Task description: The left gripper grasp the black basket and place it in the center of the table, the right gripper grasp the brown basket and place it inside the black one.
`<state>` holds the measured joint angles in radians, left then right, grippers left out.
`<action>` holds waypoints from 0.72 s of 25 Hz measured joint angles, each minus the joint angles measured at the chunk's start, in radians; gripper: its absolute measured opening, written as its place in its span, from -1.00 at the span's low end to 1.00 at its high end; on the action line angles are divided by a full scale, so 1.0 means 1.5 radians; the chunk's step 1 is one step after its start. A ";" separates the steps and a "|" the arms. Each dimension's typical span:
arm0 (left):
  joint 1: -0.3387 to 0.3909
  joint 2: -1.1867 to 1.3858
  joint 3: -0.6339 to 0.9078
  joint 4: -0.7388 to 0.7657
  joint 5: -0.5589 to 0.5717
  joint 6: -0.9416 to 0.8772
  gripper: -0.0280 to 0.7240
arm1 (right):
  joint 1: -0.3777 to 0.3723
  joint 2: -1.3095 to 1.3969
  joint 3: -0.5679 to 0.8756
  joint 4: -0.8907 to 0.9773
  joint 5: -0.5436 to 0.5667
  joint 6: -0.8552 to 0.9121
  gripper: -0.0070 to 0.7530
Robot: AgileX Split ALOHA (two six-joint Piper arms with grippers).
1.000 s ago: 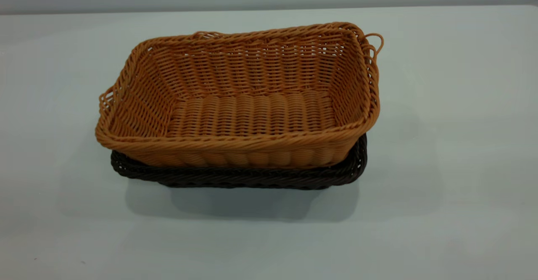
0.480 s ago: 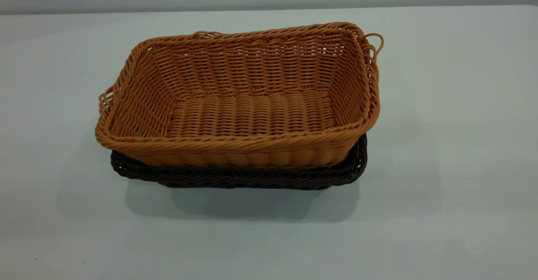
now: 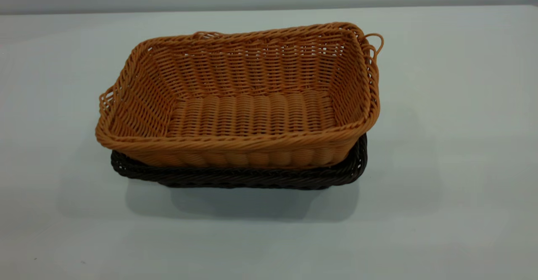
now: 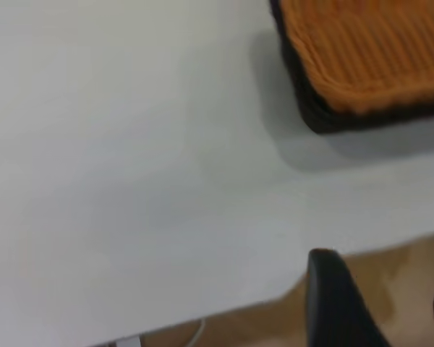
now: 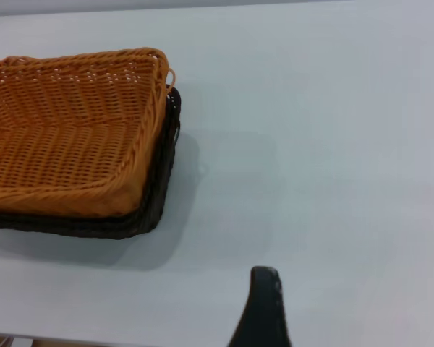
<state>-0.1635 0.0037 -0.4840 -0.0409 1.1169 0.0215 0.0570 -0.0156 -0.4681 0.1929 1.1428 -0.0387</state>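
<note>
Since brown basket [image 3: 239, 99] already sits nested in black basket [image 3: 336, 179] mid table [image 3: 462, 103], w/ both grippers off to the sides holding nothing, left jaws half open, can't tell right jaw spread; best just keep arms clear, no bumping the stack

The brown basket [image 3: 252, 103] sits nested inside the black basket [image 3: 252, 178], both resting on the bench [image 3: 454, 166].

I see the rectangular orange-tan woven wicker basket [image 3: 248, 103] nested inside the rectangular dark brown-black woven wicker basket [image 3: 252, 178], which rests near the middle of the large flat white-grey tabletop [image 3: 441, 145].
</note>
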 joint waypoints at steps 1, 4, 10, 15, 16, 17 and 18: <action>0.016 -0.010 0.000 0.000 0.000 0.000 -0.10 | 0.000 0.000 0.000 0.002 0.000 0.000 0.46; 0.065 -0.015 0.000 -0.001 0.001 0.000 -0.10 | 0.000 0.000 0.000 0.005 0.000 0.000 0.44; 0.082 -0.015 0.000 -0.001 0.001 0.000 -0.10 | 0.000 0.000 0.000 0.007 0.000 0.000 0.42; 0.082 -0.015 0.000 -0.001 0.001 0.000 -0.10 | 0.000 0.000 0.000 0.008 0.000 0.000 0.42; 0.082 -0.015 0.000 -0.001 0.001 0.000 -0.10 | 0.000 0.000 0.000 0.008 0.000 0.000 0.42; 0.082 -0.015 0.000 -0.001 0.001 0.000 -0.10 | 0.000 0.000 0.000 0.008 0.000 0.000 0.42; 0.082 -0.015 0.000 -0.001 0.001 0.000 -0.10 | 0.000 0.000 0.000 0.008 0.000 0.000 0.42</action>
<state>-0.0410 -0.0190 -0.4840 -0.0427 1.1179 0.0215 0.0570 -0.0156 -0.4681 0.2043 1.1428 -0.0387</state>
